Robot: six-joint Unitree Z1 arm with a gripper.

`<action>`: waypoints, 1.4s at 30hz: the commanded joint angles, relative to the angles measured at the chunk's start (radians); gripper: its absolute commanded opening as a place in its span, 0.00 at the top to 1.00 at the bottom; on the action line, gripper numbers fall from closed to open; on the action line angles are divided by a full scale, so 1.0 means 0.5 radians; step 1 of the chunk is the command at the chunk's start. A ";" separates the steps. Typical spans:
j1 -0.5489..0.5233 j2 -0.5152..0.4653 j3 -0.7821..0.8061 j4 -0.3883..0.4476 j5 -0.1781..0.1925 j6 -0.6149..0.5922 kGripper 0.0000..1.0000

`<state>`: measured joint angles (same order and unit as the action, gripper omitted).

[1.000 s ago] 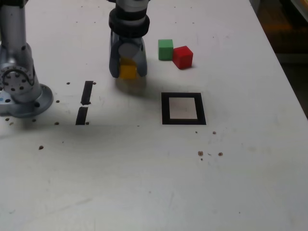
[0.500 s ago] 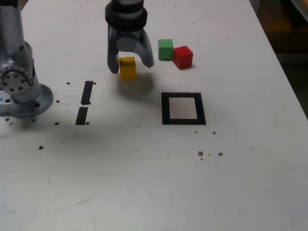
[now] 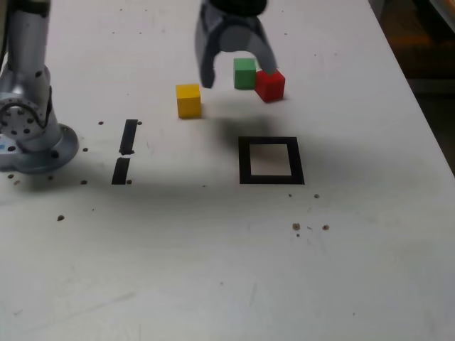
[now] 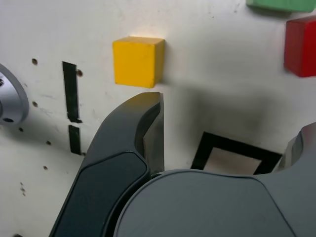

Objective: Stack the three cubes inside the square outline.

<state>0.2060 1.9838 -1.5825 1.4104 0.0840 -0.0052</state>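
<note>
Seen in the exterior view, with the square outline as the centre of the clock, the yellow cube sits on the worktop toward ten o'clock. The red cube lies toward twelve, and the green cube between eleven and twelve. All three cubes are outside the outline. Red is just beside green, at green's four o'clock, and turned at an angle to it; whether they touch is hard to tell. The yellow cube stands well apart from that pair.

The fingers are spread wide apart, above the worktop. In the exterior view one tip shows between the yellow and green cubes, while the other overlaps the red cube's edge. The wrist view also shows the gap between them.

Two black tape strips lie toward nine o'clock from the outline, the longer one at the shorter one's twelve. Farther out toward nine is the round arm base. A soft shadow falls between the yellow cube and the outline.
</note>
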 commanded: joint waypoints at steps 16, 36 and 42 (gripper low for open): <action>0.136 0.277 -0.498 -0.074 -0.034 -0.305 0.07; 0.210 0.356 -0.260 -0.211 -0.080 -0.319 0.15; 0.255 0.393 -0.234 -0.288 -0.080 -0.313 0.26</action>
<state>0.3270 2.1733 -1.7032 1.2707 0.0439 -0.1629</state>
